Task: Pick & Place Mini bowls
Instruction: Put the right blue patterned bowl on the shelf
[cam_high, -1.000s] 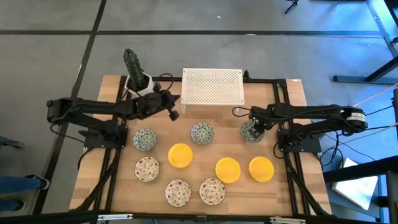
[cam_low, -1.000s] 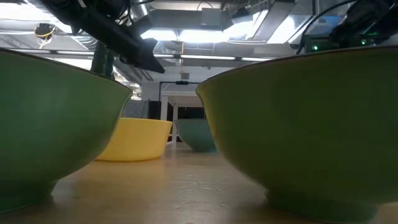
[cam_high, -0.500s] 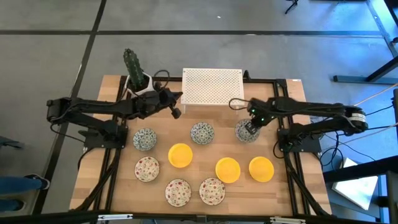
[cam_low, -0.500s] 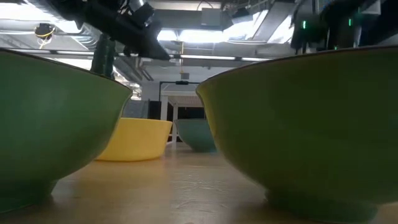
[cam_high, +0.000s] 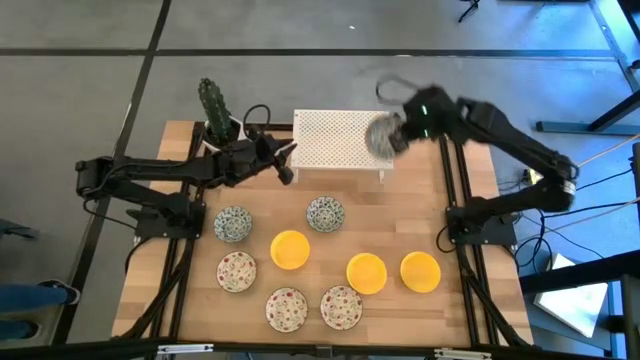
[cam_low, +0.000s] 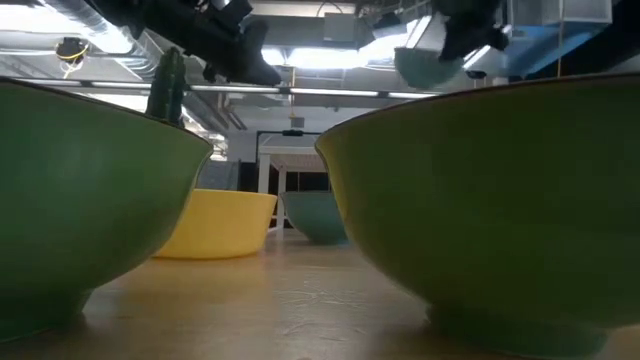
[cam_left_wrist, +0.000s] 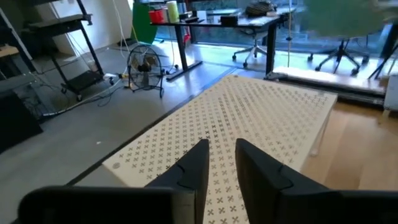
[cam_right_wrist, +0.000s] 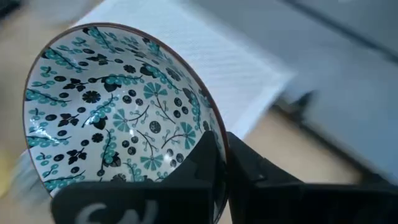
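My right gripper (cam_right_wrist: 222, 146) is shut on a mini bowl with a grey-green pattern (cam_high: 382, 135), up in the air over the right end of the white perforated stand (cam_high: 335, 140). My left gripper (cam_left_wrist: 222, 152) hovers by the stand's near left corner, its fingers a narrow gap apart with nothing between them. Several more mini bowls rest on their bases on the table: two grey-green (cam_high: 233, 223) (cam_high: 325, 213), three yellow (cam_high: 290, 250) (cam_high: 366, 272) (cam_high: 420, 271) and three speckled (cam_high: 236, 270) (cam_high: 286, 308) (cam_high: 341, 308). My right gripper pinches the bowl's rim (cam_right_wrist: 214, 127), one finger (cam_right_wrist: 205, 158) inside the bowl and the other (cam_right_wrist: 252, 171) outside on its wall. The bowl is lifted clear of the table and the stand and sits tilted, its patterned inside turned toward the wrist camera.
A white pot with a cactus (cam_high: 215, 112) stands at the far left, close to my left arm. The stand fills the middle of the far edge. Bare wood (cam_high: 410, 205) shows between the stand and the yellow bowls on the right.
My right gripper has lifted the grey-green bowl from the table's right side and swung it up and toward the far edge, over the stand's right end. My left gripper has edged a little toward the stand.
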